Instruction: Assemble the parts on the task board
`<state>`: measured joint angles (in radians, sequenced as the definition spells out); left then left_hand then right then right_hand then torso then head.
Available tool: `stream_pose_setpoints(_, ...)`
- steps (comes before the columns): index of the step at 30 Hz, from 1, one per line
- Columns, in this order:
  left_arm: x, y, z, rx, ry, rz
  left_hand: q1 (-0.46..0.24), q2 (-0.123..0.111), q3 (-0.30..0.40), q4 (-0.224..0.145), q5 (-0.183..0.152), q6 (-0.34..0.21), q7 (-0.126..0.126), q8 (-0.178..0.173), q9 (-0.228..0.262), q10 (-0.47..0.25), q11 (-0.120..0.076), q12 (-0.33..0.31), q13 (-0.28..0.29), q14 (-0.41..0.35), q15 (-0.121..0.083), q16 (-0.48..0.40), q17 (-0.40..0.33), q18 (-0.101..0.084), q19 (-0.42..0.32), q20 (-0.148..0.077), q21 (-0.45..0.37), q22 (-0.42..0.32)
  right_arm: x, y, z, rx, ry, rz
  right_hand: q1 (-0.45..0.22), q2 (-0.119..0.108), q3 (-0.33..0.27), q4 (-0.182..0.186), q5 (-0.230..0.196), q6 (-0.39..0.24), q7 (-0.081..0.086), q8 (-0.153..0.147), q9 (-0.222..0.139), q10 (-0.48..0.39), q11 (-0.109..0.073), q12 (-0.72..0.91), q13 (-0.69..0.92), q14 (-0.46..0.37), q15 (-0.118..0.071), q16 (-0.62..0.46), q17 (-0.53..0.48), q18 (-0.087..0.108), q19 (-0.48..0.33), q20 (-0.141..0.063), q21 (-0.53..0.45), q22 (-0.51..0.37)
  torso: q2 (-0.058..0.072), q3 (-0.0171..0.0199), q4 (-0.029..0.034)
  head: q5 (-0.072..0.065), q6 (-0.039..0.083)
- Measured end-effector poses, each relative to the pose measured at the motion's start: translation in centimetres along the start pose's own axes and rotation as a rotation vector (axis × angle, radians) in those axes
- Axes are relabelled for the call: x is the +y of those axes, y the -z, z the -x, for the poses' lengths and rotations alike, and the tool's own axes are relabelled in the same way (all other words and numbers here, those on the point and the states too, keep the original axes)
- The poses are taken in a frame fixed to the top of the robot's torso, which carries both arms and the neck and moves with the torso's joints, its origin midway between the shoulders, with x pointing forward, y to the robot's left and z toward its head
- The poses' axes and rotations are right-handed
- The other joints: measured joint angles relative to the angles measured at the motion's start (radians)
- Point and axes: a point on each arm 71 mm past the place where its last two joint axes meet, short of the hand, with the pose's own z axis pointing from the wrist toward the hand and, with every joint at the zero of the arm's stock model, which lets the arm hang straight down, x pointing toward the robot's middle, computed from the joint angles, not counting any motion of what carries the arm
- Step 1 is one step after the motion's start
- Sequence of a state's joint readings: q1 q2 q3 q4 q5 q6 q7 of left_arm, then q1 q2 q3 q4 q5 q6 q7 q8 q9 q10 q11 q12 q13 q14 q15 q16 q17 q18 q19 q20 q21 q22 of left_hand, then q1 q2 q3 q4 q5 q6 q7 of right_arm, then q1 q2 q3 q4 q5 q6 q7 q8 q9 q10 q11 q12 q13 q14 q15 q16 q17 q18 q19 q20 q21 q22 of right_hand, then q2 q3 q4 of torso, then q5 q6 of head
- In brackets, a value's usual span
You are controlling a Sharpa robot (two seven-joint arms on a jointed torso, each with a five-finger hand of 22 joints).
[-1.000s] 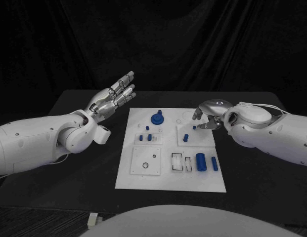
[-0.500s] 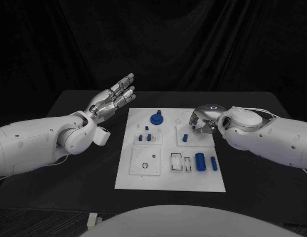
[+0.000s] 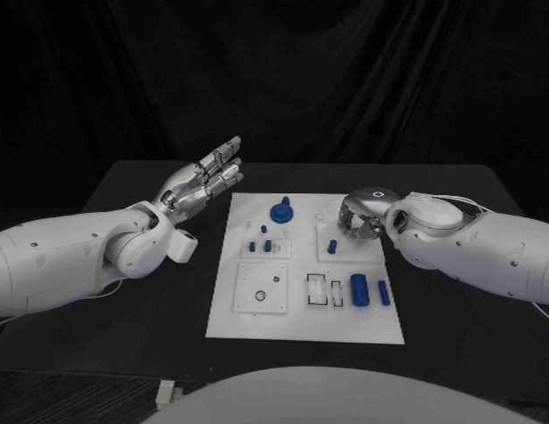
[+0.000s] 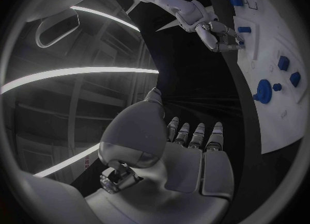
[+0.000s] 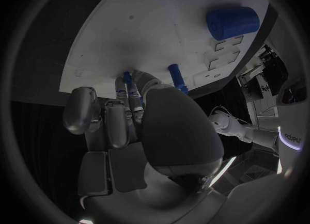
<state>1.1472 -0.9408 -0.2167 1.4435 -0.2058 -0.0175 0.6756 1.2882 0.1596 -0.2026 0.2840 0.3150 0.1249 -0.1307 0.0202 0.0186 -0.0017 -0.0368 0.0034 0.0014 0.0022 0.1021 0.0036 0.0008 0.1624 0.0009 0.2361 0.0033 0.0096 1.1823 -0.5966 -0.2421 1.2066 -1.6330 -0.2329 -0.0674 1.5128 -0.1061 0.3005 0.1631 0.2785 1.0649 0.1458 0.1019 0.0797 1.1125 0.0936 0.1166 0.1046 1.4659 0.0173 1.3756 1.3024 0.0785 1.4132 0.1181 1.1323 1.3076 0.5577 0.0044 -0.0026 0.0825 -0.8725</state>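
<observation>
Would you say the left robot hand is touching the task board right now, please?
Apart. In the head view the left robot hand is raised, fingers spread, beside the task board, with black table showing between them.

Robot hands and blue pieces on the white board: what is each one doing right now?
left hand: open, fingers apart, raised off the table beside the board.
right hand: fingers curled down around a small blue peg on the task board.
big blue cylinder: lying on its side on the board.
round blue knob: standing upright at the board's far end.
</observation>
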Motion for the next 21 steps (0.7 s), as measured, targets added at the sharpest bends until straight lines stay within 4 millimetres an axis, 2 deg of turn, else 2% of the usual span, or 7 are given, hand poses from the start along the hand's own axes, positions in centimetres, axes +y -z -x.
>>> stream_pose_setpoints(3, 0.19, 0.12, 0.00, 0.000, 0.002, 0.004, 0.007, 0.004, -0.003, -0.003, 0.008, 0.003, 0.005, 0.000, 0.000, 0.001, 0.005, 0.000, 0.000, -0.001, 0.001, 0.000, 0.000, 0.000, 0.000, 0.007, 0.000, 0.002, -0.03, -0.02, -0.04, -0.005, 0.000, 0.000, 0.003, 0.001, 0.017, -0.009, 0.000, 0.016, -0.004, 0.006, 0.005, 0.024, -0.005, -0.001, -0.009, 0.000, 0.000, -0.001, -0.002, 0.000, 0.000, 0.000, -0.002, 0.000, 0.000, -0.0001, -0.0001, 0.001, 0.000)
stream_pose_setpoints(6, 0.28, 0.18, 0.01, -0.001, 0.003, 0.006, 0.020, 0.006, -0.006, -0.006, 0.020, 0.006, 0.008, 0.000, 0.001, 0.002, 0.013, 0.000, 0.000, -0.003, 0.008, 0.000, 0.000, 0.000, 0.000, 0.008, 0.000, 0.004, -0.04, -0.03, -0.08, -0.008, 0.000, 0.000, 0.003, 0.001, 0.024, -0.016, 0.000, 0.020, -0.001, 0.006, 0.005, 0.033, -0.010, -0.007, -0.012, 0.001, -0.007, -0.001, -0.004, 0.000, -0.002, -0.002, -0.002, 0.000, 0.000, -0.0001, -0.0002, 0.001, 0.000)
stream_pose_setpoints(10, 0.41, 0.26, -0.01, 0.000, 0.006, 0.008, 0.029, 0.005, -0.007, -0.007, 0.034, 0.006, 0.015, 0.000, 0.001, 0.003, 0.013, 0.000, -0.001, -0.002, 0.009, 0.000, 0.000, 0.000, 0.002, 0.016, 0.000, 0.008, -0.05, -0.04, -0.10, -0.010, 0.000, 0.000, 0.007, -0.003, 0.025, -0.014, 0.000, 0.020, -0.001, 0.006, 0.005, 0.037, -0.006, -0.013, -0.018, 0.001, -0.007, -0.008, -0.008, 0.000, -0.004, -0.004, -0.004, 0.000, -0.001, -0.0002, -0.0003, 0.003, 0.000)
stream_pose_setpoints(12, 0.43, 0.27, 0.01, 0.000, 0.006, 0.009, 0.036, 0.007, -0.011, -0.011, 0.038, 0.010, 0.019, 0.000, 0.002, -0.001, 0.017, 0.000, -0.001, -0.002, 0.016, 0.000, 0.000, 0.000, 0.001, 0.022, 0.000, 0.011, -0.05, -0.06, -0.11, -0.010, 0.000, 0.000, 0.005, -0.005, 0.027, -0.012, -0.001, 0.020, -0.001, 0.006, 0.005, 0.037, -0.006, -0.017, -0.021, 0.001, -0.007, -0.008, -0.010, 0.000, -0.004, -0.004, -0.006, 0.000, -0.001, -0.0002, -0.0003, 0.003, 0.000)
stream_pose_setpoints(16, 0.48, 0.28, 0.03, 0.001, 0.007, 0.010, 0.042, 0.010, -0.012, -0.013, 0.042, 0.015, 0.024, 0.000, 0.002, 0.002, 0.020, 0.000, 0.000, -0.004, 0.019, 0.000, 0.000, 0.000, 0.005, 0.027, 0.000, 0.020, -0.11, -0.06, -0.11, -0.010, 0.001, -0.001, -0.013, -0.024, 0.029, -0.004, -0.028, 0.016, 0.003, -0.006, 0.002, 0.037, -0.006, -0.030, -0.031, 0.001, -0.007, -0.013, -0.017, 0.000, -0.004, -0.004, -0.017, 0.000, -0.001, -0.0002, -0.0004, 0.002, 0.000)
stream_pose_setpoints(18, 0.50, 0.27, 0.03, 0.002, 0.008, 0.010, 0.043, 0.011, -0.014, -0.014, 0.043, 0.016, 0.026, 0.000, 0.002, 0.002, 0.020, 0.000, 0.000, -0.002, 0.027, 0.000, 0.000, 0.000, 0.007, 0.035, 0.000, 0.027, -0.12, -0.06, -0.11, -0.009, 0.001, -0.002, -0.015, -0.026, 0.029, -0.004, -0.028, 0.016, 0.003, -0.006, 0.001, 0.037, -0.006, -0.030, -0.032, 0.001, -0.007, -0.019, -0.023, 0.000, -0.004, -0.004, -0.023, 0.000, -0.001, -0.0002, -0.0005, 0.001, 0.000)
stream_pose_setpoints(21, 0.53, 0.27, 0.03, 0.003, 0.009, 0.010, 0.051, 0.011, -0.016, -0.016, 0.049, 0.021, 0.030, 0.000, 0.002, 0.000, 0.022, 0.000, 0.000, -0.002, 0.027, 0.000, 0.001, 0.000, 0.009, 0.037, 0.000, 0.033, -0.14, -0.05, -0.11, -0.009, 0.001, -0.003, -0.015, -0.026, 0.029, -0.004, -0.028, 0.016, 0.003, -0.006, 0.001, 0.039, -0.004, -0.031, -0.033, 0.001, -0.007, -0.038, -0.044, 0.000, -0.011, -0.007, -0.050, 0.000, -0.001, -0.0002, -0.0006, 0.001, 0.000)
